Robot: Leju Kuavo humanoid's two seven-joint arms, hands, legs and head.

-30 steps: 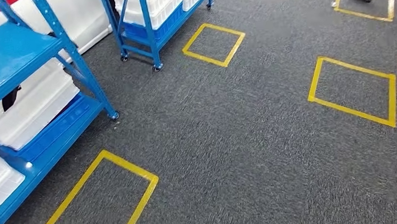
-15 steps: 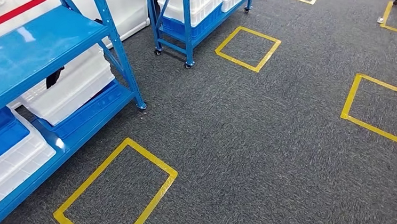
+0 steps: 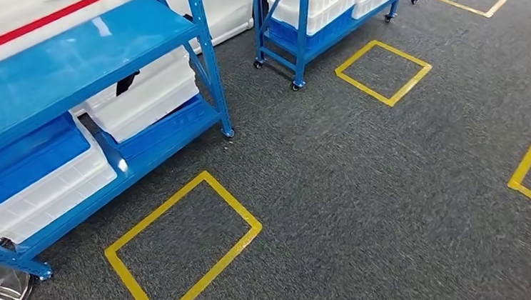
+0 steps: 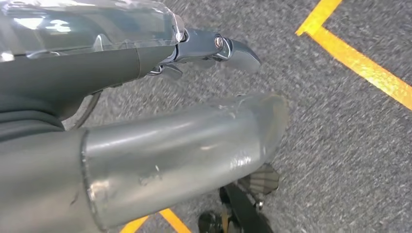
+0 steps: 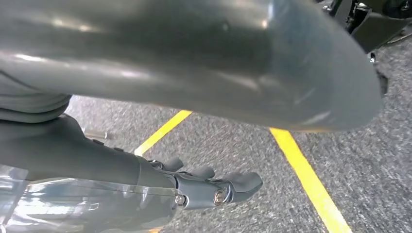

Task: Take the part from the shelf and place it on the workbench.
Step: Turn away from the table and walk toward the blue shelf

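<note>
Camera has panned; blue shelf (image 3: 77, 64) now sits further right in head view.
Left hand (image 4: 160, 126) and right hand (image 5: 194, 73): fingers apart, holding nothing, above grey carpet (image 3: 366, 185).

no readable text, no labels, brands or numbers on the shelf (image 3: 77, 61), the crates (image 3: 145, 98), the carpet (image 3: 366, 185)
</note>
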